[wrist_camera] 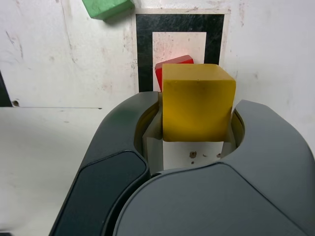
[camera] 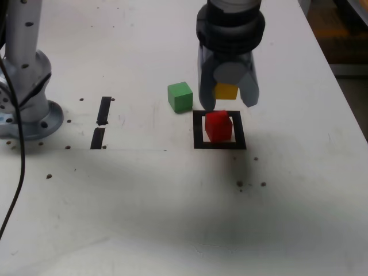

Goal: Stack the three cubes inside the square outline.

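Observation:
My gripper hangs over the table, shut on the yellow cube, which fills the space between the jaws. The red cube sits inside the black square outline, just below and in front of the held cube; in the wrist view only a corner of the red cube shows behind the yellow one, inside the square outline. The green cube rests on the table just outside the outline, toward the exterior view's left, and its edge shows in the wrist view.
Two short black tape strips lie on the white table toward the exterior view's left. The arm's grey base stands at the far left with a black cable running down. The table's right edge borders a darker floor.

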